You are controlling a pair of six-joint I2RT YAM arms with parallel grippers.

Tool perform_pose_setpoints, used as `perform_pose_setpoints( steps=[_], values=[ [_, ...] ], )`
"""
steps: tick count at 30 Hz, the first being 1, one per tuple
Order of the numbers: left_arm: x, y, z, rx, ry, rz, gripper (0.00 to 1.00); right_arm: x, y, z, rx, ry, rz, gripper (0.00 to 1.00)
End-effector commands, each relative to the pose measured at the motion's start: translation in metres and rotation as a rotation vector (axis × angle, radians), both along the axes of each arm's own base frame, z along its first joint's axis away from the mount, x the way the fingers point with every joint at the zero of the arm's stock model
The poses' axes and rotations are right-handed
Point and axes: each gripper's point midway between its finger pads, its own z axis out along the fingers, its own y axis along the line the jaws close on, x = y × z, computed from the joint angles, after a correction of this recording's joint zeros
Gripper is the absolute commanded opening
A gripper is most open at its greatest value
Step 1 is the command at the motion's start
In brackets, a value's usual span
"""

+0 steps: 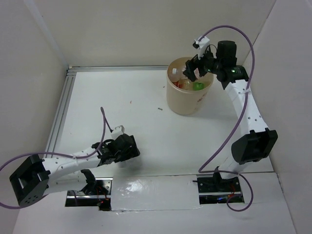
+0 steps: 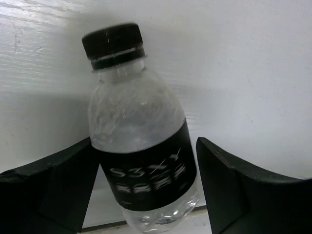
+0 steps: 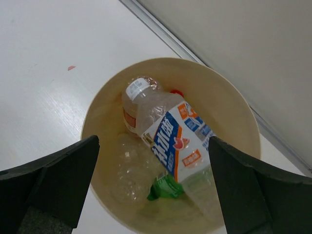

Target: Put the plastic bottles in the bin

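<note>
White table (image 1: 131, 112), pale walls (image 1: 122, 29)

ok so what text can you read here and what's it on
"S3XY" or close, blurred: dark label of the black-capped bottle.
Line beneath it: too blurred.
Big white Chinese characters, "补水啦" or close: label of the blue-white bottle in the bin.
Mark on the bin's side: too small.

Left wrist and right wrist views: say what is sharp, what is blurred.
Left wrist: black-capped bottle sharp, its label lettering smeared, left fingers soft, shadow to its left. Right wrist: bin and blue-white labelled bottle crisp, right fingers soft.
</note>
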Motion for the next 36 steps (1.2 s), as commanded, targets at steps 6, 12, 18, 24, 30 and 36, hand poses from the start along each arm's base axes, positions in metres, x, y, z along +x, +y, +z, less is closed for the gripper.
perform_pose_setpoints(
  steps=[6,12,18,24,30,36],
  values=[
    [0.016,-0.044,0.073,-0.069,-0.2,-0.097,0.44,-0.075,-0.034,0.051,0.096,-0.066,0.053,0.92],
    [0.042,-0.091,0.199,-0.173,-0.505,-0.237,0.18,-0.121,-0.072,0.021,0.128,0.002,-0.033,0.05],
    [0.097,-0.152,0.351,-0.226,-0.933,-0.336,0.16,-0.153,-0.108,-0.003,0.132,0.004,-0.168,0.65],
    [0.182,-0.192,0.411,-0.235,-1.087,-0.264,0.26,-0.171,-0.113,-0.051,0.182,0.146,-0.198,0.72],
    [0.259,-0.239,0.377,-0.304,-0.968,-0.26,0.54,-0.185,-0.11,-0.075,0.166,0.192,-0.197,0.78],
    [0.279,-0.277,0.351,-0.325,-0.905,-0.353,0.9,-0.196,-0.111,-0.09,0.154,0.233,-0.206,0.97]
  ],
)
